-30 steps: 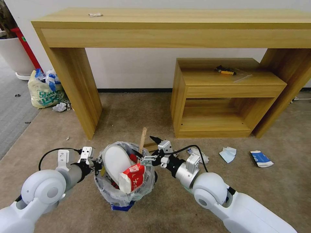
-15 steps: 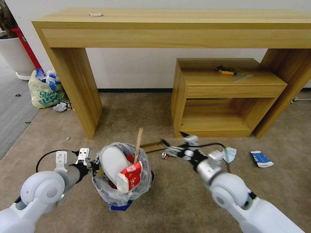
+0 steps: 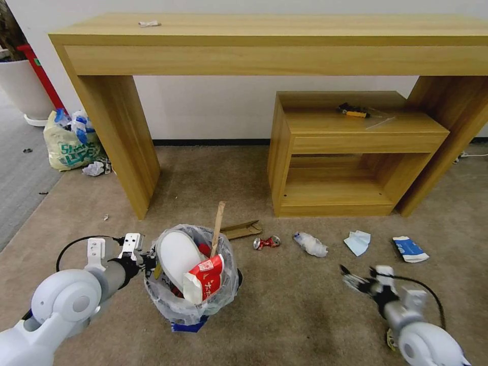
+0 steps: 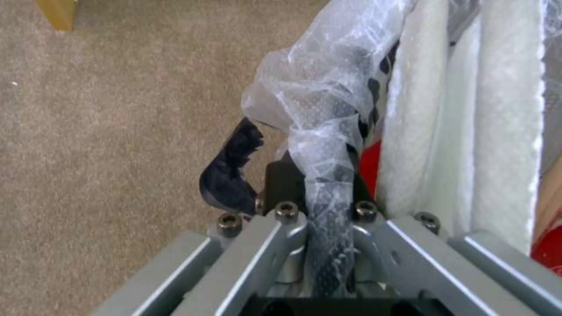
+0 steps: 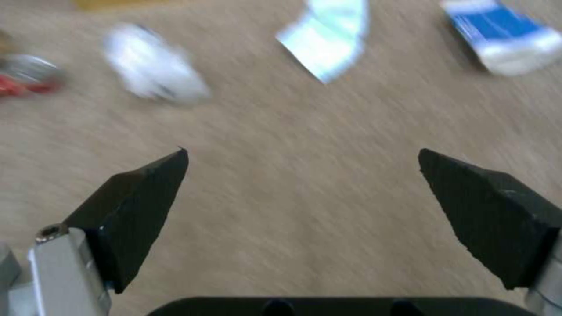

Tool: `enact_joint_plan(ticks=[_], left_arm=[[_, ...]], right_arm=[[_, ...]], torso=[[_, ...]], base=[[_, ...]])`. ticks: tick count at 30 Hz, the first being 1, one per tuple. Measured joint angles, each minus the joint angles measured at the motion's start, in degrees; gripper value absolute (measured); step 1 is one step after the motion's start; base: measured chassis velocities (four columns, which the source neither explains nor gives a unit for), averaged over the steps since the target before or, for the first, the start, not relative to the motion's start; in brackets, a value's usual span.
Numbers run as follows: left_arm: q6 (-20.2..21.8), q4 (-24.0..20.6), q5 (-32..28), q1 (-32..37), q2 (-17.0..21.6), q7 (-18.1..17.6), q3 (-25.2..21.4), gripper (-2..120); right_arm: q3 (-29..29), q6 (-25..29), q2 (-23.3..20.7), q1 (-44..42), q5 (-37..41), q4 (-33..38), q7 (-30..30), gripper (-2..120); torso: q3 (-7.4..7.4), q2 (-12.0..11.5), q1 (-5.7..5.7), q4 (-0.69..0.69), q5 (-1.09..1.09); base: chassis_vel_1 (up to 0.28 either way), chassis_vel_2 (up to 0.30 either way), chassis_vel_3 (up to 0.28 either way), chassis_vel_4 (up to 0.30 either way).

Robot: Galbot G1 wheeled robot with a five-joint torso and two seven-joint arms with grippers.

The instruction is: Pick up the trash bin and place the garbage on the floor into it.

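Right gripper (image 3: 356, 281) low over bare carpet (image 3: 284, 315), nearest the robot on its right side; fingers (image 5: 135, 206) spread wide with nothing between them, carpet visible through the gap in the right wrist view. No contact with any litter.

Left gripper (image 3: 147, 256) at the left side of the trash bin (image 3: 190, 300), clamped on the rim: left wrist view shows the crinkly clear bag liner (image 4: 316, 131) pinched between the fingers (image 4: 231, 171). Bin upright, blue at its base. Inside: white slipper (image 3: 175, 254) standing on edge, red wrapper (image 3: 206, 279) leaning against the front wall, wood stick (image 3: 218, 221) poking up past the rim.

Beyond the bin, on the carpet in a rough row from the robot's left to right: cardboard piece (image 3: 241, 229) just behind the bin, crushed red can (image 3: 267, 242) beside it, clear plastic wad (image 3: 311, 244), pale-blue tissue (image 3: 357, 241), blue-white packet (image 3: 409, 249). All lie apart from one another and well apart from the right gripper.

Farther back: low wooden shelf unit (image 3: 351, 152) with a small yellow-black tool (image 3: 354, 110) on top, standing under the long wooden table (image 3: 274, 40). A crumpled scrap (image 3: 150, 23) on the tabletop. Yellowish printed shopping bag (image 3: 71, 142) on the floor by the table's left leg, white planter (image 3: 23, 86) behind it
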Motion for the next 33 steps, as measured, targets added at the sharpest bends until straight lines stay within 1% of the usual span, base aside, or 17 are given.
enact_joint_plan(ticks=[2,3,5,6,7,12,17,18,19,22,23,26,27,29,30,32,33], left_arm=[[0.01,-0.01,0.12,0.15,0.06,-0.01,0.16,0],[0.01,-0.01,0.12,0.15,0.06,-0.01,0.16,0],[0.01,0.02,0.23,0.15,0.06,-0.03,0.28,0],[0.01,0.02,0.23,0.15,0.06,-0.03,0.28,0],[0.01,0.02,0.23,0.15,0.09,-0.04,0.41,0],[0.01,0.01,0.23,0.15,0.13,-0.12,0.67,0],[0.01,0.0,0.23,0.0,0.16,-0.3,1.02,0],[0.01,0.02,0.19,-0.09,0.16,-0.42,1.07,0],[0.01,0.02,0.19,-0.09,0.16,-0.42,1.07,0],[0.01,0.02,-0.09,-0.35,0.3,-0.74,1.17,0],[0.01,0.02,-0.09,-0.35,0.3,-0.74,1.17,0],[0.01,-0.18,-0.14,-0.22,0.34,-0.85,1.23,0],[0.01,-0.18,-0.14,-0.22,0.34,-0.85,1.23,0],[0.01,-0.26,-0.14,-0.07,0.38,-0.89,1.24,0],[0.01,-0.26,-0.14,-0.07,0.38,-0.89,1.24,0],[0.01,-0.36,-0.17,-0.04,0.56,-0.92,1.25,0],[0.01,-0.4,-0.21,-0.05,0.67,-0.93,1.24,0]], right_arm=[[0.7,0.75,0.17,-0.21,0.93,-4.61,-1.03,100],[0.7,0.75,0.17,-0.21,0.93,-4.61,-1.03,100],[0.86,1.51,0.26,-0.17,1.96,-8.81,-1.43,100],[0.86,1.51,0.26,-0.17,1.96,-8.81,-1.43,100],[0.85,2.6,0.24,-0.05,2.09,-12.31,-1.93,100],[0.45,3.43,-0.01,0.6,3.0,-16.06,-2.11,100],[-0.49,3.73,-0.24,2.28,5.26,-19.41,-2.11,95],[-0.83,3.73,-0.2,2.86,5.68,-20.15,-2.1,91],[-0.83,3.73,-0.2,2.86,5.68,-20.15,-2.1,91],[-2.36,3.73,0.09,5.24,6.73,-23.29,-2.02,75],[-2.36,3.73,0.09,5.24,6.73,-23.29,-2.02,75],[-3.45,3.81,0.45,7.08,7.23,-26.0,-2.01,61],[-3.45,3.81,0.45,7.08,7.23,-26.0,-2.01,61],[-3.94,3.98,0.76,7.86,7.28,-26.84,-2.0,51],[-3.94,3.98,0.76,7.86,7.28,-26.84,-2.0,51],[-4.15,4.21,1.26,8.23,7.18,-26.93,-1.91,39],[-4.2,4.27,1.44,8.28,7.12,-26.87,-1.83,36]], torso=[[0.0,0.0,0.0,0.0,0.0],[0.0,0.0,0.0,0.0,0.0],[0.0,0.0,0.0,-0.01,0.01],[0.0,0.0,0.0,-0.01,0.01],[0.0,0.0,0.0,-0.01,0.0],[0.0,0.0,0.0,-0.01,0.0],[0.0,0.0,0.0,0.0,-0.01],[0.0,0.0,0.0,-0.01,0.0],[0.0,0.0,0.0,-0.01,0.0],[0.0,0.0,0.0,0.0,-0.01],[0.0,0.0,0.0,0.0,-0.01],[0.0,0.0,0.0,0.0,-0.01],[0.0,0.0,0.0,0.0,-0.01],[0.0,0.0,0.0,0.0,-0.02],[0.0,0.0,0.0,0.0,-0.02],[0.0,0.0,0.0,0.0,-0.02],[0.0,0.0,0.0,0.0,-0.02]], base=[[0.0,0.0,0.0,0.0],[0.0,0.0,0.0,0.0],[0.0,0.0,0.0,0.0],[0.0,0.0,0.0,0.0],[0.0,0.0,0.0,0.0],[0.0,0.0,0.0,0.0],[0.0,0.0,0.0,0.0],[0.0,0.0,0.0,0.0],[0.0,0.0,0.0,0.0],[0.0,0.0,0.0,0.0],[0.0,0.0,0.0,0.0],[0.0,0.0,0.0,0.0],[0.0,0.0,0.0,0.0],[0.0,0.0,0.0,0.0],[0.0,0.0,0.0,0.0],[0.0,0.0,0.0,0.0],[0.0,0.0,0.0,0.0]])
